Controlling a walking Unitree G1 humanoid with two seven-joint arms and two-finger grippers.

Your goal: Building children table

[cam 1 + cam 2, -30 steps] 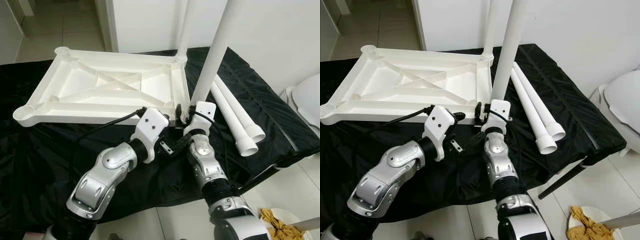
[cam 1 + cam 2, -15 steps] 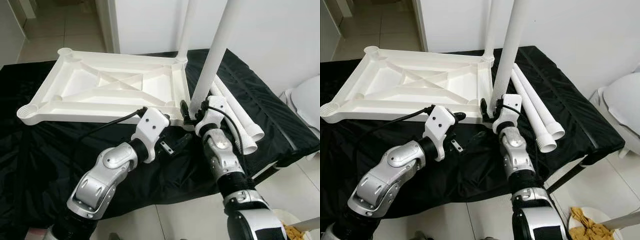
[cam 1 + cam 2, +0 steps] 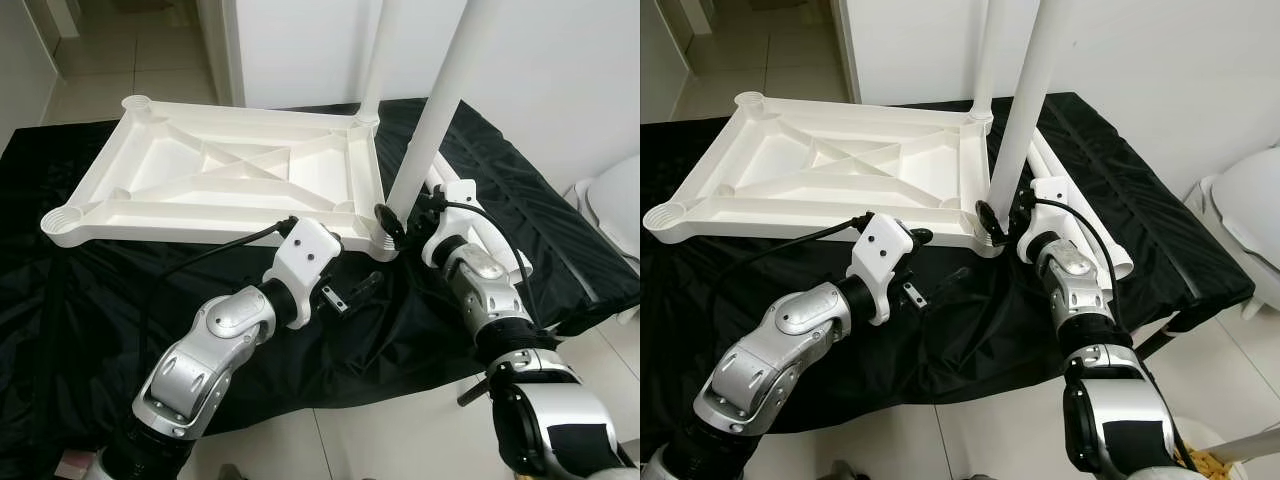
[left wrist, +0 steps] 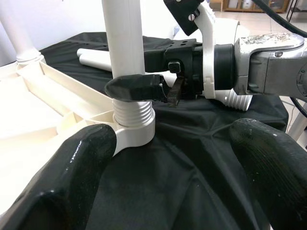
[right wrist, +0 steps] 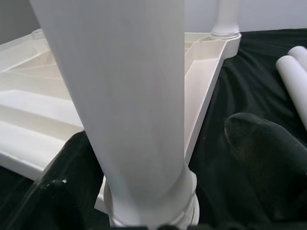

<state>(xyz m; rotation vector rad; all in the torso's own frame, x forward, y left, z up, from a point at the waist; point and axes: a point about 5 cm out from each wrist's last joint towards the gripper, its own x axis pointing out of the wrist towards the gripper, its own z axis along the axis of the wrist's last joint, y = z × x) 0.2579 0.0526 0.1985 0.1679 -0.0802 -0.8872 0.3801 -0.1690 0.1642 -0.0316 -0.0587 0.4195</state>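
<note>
On the black cloth [image 3: 90,300] lies the upturned white plastic tabletop [image 3: 215,180], ribbed underneath. Two round legs stand in its right sockets: the near leg [image 3: 435,110], threaded at its base, and the far leg [image 3: 982,60]. Two loose legs [image 3: 1095,235] lie right. The right gripper [image 4: 144,88] stands open around the near leg; the left gripper [image 3: 350,290] hovers spread, empty, nearby.

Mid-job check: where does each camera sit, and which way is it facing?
Left eye, right eye: head, looking down at the upturned tabletop on the black cloth; both arms show.
Left wrist: along the open left gripper toward the leg between the right gripper's open fingers.
Right wrist: close on that leg, its fingers around it.
All views share the leg.
</note>
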